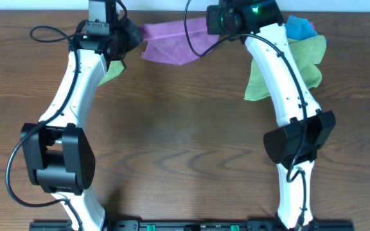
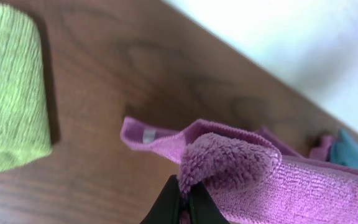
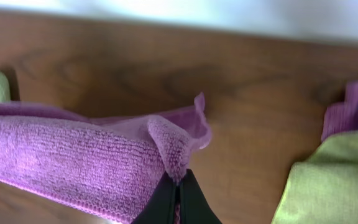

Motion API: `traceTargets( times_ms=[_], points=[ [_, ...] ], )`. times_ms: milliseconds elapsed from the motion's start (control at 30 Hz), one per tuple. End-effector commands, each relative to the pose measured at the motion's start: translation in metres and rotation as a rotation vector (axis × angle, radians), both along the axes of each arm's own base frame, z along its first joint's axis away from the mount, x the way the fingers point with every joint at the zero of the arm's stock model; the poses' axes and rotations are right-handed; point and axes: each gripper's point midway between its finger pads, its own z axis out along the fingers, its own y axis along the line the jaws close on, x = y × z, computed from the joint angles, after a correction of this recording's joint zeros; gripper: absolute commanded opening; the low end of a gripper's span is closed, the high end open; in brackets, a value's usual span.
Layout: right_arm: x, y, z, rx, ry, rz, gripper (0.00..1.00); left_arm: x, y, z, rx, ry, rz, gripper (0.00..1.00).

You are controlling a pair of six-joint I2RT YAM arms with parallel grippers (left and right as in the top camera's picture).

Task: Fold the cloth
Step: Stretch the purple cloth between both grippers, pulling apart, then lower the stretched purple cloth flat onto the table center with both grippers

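The purple cloth [image 1: 175, 42] hangs stretched between both grippers near the table's far edge. My left gripper [image 1: 128, 35] is shut on its left corner; in the left wrist view the black fingertips [image 2: 185, 194] pinch a fold of the cloth [image 2: 272, 177]. My right gripper [image 1: 218, 22] is shut on the right corner; in the right wrist view its fingertips [image 3: 178, 186] clamp a tuft of the cloth [image 3: 73, 155]. The cloth's middle sags toward the wood.
A lime-green cloth [image 1: 288, 70] lies under the right arm, with a small blue cloth [image 1: 299, 27] behind it. Another green cloth [image 2: 8, 87] lies by the left arm [image 1: 76, 83]. The table's far edge [image 3: 179, 25] is close.
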Motion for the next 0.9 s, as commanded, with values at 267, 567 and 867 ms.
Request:
traceTargets(
  times_ms=[267, 567, 867],
  points=[
    [-0.060, -0.016, -0.035, -0.092, 0.279, 0.028, 0.01, -0.062, 0.017, -0.022, 0.093, 0.247, -0.075, 0.06],
    [-0.102, -0.017, -0.031, -0.109, 0.405, 0.059, 0.01, -0.104, 0.019, -0.026, 0.099, 0.399, -0.088, 0.06],
    [-0.132, -0.006, -0.012, -0.097, 0.437, 0.108, 0.01, -0.135, 0.012, -0.008, 0.069, 0.460, -0.088, 0.06]
  ],
)
